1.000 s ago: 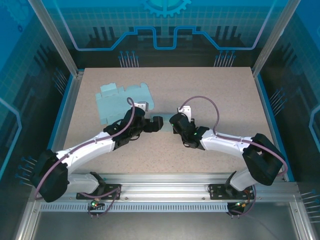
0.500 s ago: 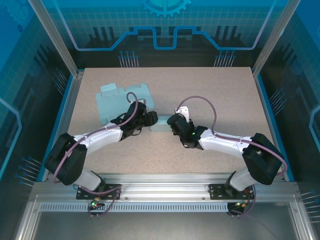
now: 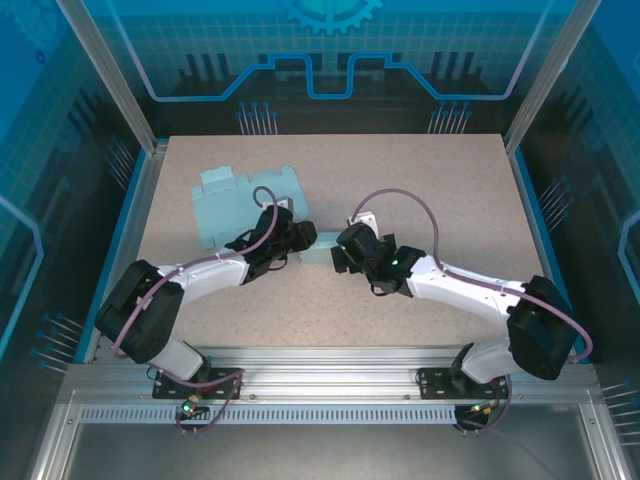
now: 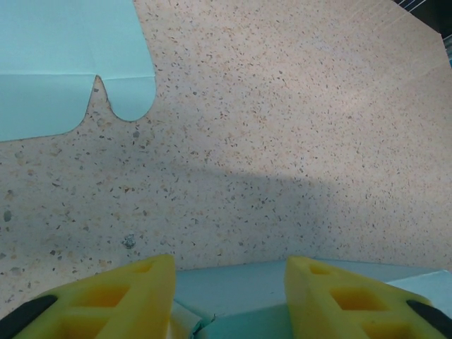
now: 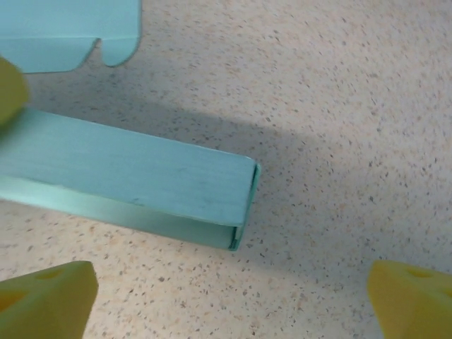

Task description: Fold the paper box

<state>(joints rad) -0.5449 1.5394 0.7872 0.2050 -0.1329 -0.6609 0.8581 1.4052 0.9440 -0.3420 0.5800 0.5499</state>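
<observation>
Right gripper [image 5: 229, 282]: fingers spread wide, tips cut off at frame corners, nothing held. Paper box [image 5: 134, 185], a flattened tube, lies on table [image 5: 339, 85] just ahead, near end open. Left gripper [image 4: 229, 286]: fingers half closed, straddling box's other end; contact cut off by frame edge, cannot tell if gripped. Beyond: flat sheet [image 3: 240, 198], lower edge hidden by left arm [image 3: 200, 275].

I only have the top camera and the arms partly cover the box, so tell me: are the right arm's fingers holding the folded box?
Observer: No. On the right wrist camera the right fingers stand wide apart, with the folded box lying ahead of them, not in their grip.
Operator: And the left arm?
Observer: Its wrist camera shows the left fingers either side of the box, which fills the gap between them.
</observation>
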